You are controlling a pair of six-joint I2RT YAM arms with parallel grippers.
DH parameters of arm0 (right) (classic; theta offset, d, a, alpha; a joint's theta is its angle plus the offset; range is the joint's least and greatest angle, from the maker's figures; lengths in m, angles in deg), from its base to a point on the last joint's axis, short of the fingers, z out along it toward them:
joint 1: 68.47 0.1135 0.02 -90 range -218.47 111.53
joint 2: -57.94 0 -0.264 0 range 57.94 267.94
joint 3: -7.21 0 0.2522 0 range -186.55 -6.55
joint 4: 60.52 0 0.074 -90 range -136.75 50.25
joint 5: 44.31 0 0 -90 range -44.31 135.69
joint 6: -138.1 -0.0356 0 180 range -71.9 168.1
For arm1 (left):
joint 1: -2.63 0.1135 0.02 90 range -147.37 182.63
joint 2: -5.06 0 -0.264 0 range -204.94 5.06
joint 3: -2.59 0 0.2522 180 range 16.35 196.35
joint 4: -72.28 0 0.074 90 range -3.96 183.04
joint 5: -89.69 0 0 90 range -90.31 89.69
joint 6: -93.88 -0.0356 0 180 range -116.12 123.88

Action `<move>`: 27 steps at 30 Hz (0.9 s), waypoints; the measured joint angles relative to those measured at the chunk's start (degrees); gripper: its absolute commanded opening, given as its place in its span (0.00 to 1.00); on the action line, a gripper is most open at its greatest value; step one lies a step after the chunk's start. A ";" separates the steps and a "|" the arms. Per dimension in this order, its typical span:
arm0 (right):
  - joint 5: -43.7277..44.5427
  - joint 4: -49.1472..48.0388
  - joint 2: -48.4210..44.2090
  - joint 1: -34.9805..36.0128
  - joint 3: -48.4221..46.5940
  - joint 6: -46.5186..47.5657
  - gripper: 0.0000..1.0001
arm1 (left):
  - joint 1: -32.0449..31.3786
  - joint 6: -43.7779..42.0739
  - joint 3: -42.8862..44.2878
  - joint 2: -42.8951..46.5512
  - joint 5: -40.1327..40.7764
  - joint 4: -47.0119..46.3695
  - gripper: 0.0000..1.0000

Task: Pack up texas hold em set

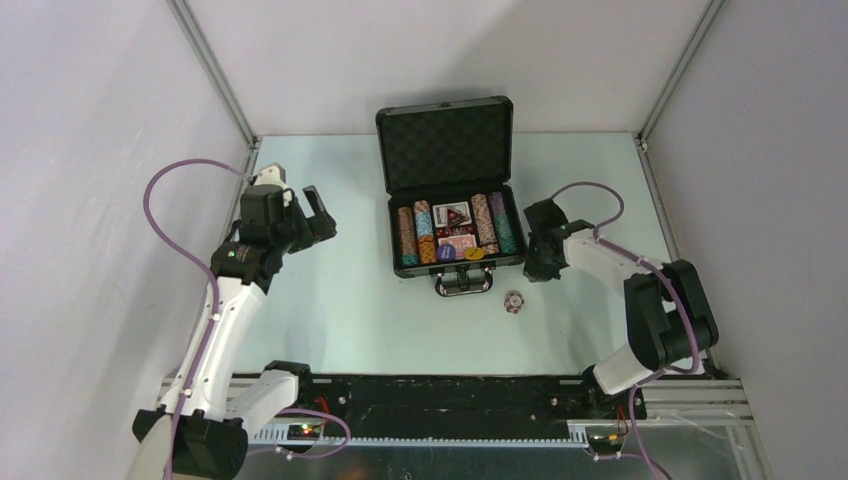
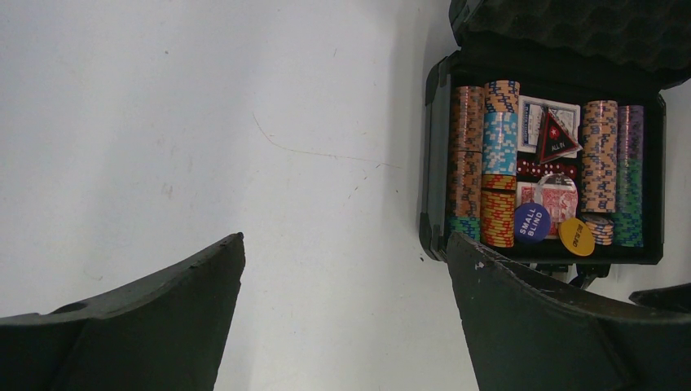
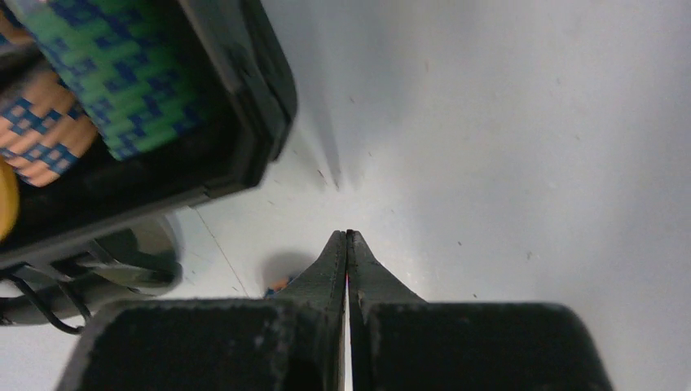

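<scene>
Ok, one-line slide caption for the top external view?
Open briefcase nearly packed, one striped chip loose on the table; left end effector open, right end effector shut.

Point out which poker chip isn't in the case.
The lone striped chip on the table, just past the handle; the other chips sit in rows inside the open case.

In the right wrist view the briefcase (image 3: 248, 106) runs off the top and left edges, and the loose chip (image 3: 279, 285) in front of it is mostly hidden behind the right fingers (image 3: 322, 277). In the left wrist view the briefcase's lid (image 2: 570, 28) is cut by the top edge.
</scene>
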 measured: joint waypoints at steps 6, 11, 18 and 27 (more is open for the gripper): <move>-0.81 -0.90 5.29 0.61 -3.65 1.07 0.00 | 0.00 -0.07 -0.02 0.02 -1.14 -0.15 0.97; -1.88 -1.07 7.39 1.18 -3.85 1.84 0.00 | -5.46 -0.42 -0.11 0.46 -2.95 -1.36 0.96; -2.75 -1.27 8.24 2.60 -4.70 2.03 0.00 | -24.13 3.23 -9.64 3.74 -4.46 -12.55 0.92; -3.80 -1.64 8.59 3.34 -5.01 2.05 0.00 | -34.82 7.52 -16.39 1.60 -4.26 -22.62 0.91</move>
